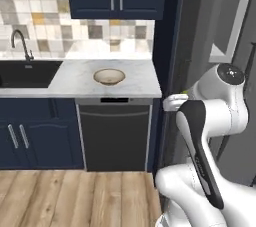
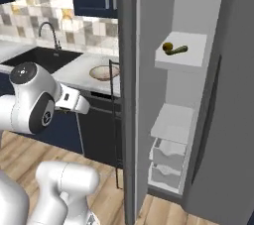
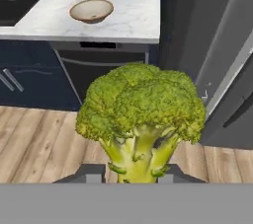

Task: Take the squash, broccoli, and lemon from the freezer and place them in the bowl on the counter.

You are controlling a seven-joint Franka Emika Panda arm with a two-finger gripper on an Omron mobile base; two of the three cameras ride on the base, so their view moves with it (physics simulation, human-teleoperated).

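We see a lumpy broccoli floret (image 3: 141,114) in mottled yellow-green, its short stalk paler green. The shallow round bowl (image 3: 92,10) has a tan-brown wooden-looking rim and a pale inside. It contrasts with the white marble tabletop (image 3: 133,18) veined in faint grey, over dark navy cabinets (image 1: 35,133). The wall tiles (image 1: 35,21) form a patchwork of cream, beige, grey and ochre squares. The floor (image 1: 75,198) shows light wood planks with brown grain. On the white freezer shelf (image 2: 191,50) we see a slim dark green squash (image 2: 177,50) and a small yellow-orange lemon (image 2: 167,46), brownish in shade. The freezer door (image 2: 130,95) is flat grey.
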